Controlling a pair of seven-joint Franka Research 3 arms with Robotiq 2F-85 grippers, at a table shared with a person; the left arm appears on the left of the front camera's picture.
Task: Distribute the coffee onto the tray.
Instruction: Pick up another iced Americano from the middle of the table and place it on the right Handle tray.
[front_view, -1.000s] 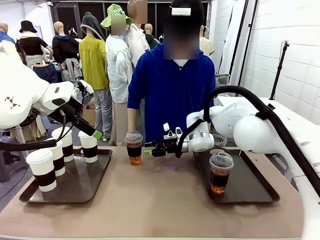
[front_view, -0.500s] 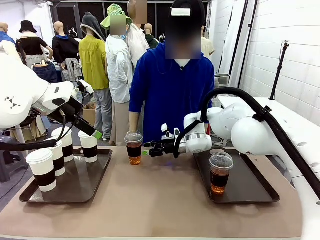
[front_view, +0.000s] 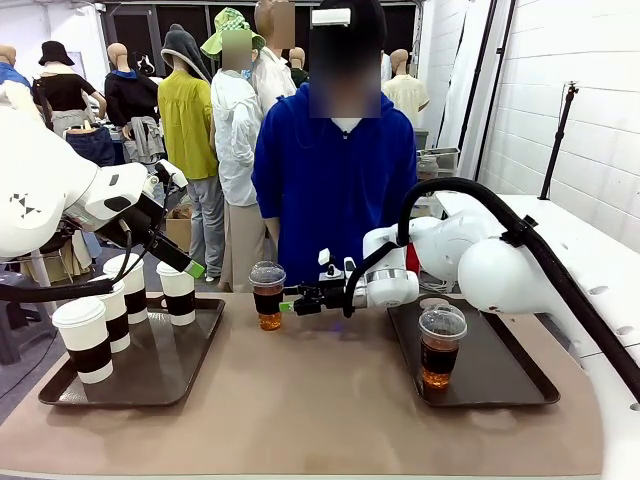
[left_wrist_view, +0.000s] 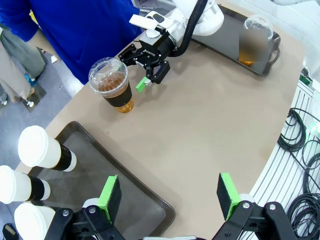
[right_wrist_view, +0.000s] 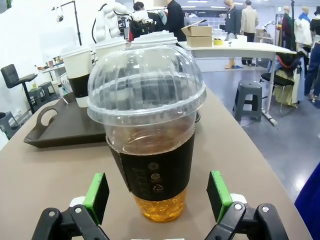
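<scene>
The iced coffee cup (front_view: 267, 294) stands upright on the table (front_view: 320, 400), dome lid up. The right gripper (front_view: 290, 300) gapes wide beside it, empty; the left gripper (left_wrist_view: 170, 192) spread, empty.

From the front we look level across the surface (front_view: 320, 400) toward the person (front_view: 335, 180) at its far side. Our left wrist camera hangs high, looking steeply down. Our right wrist camera sits low and very near, facing sideways along the surface. All three views share the iced coffee cup (front_view: 267, 295) (left_wrist_view: 112, 85) (right_wrist_view: 150, 135) near the far edge.
</scene>
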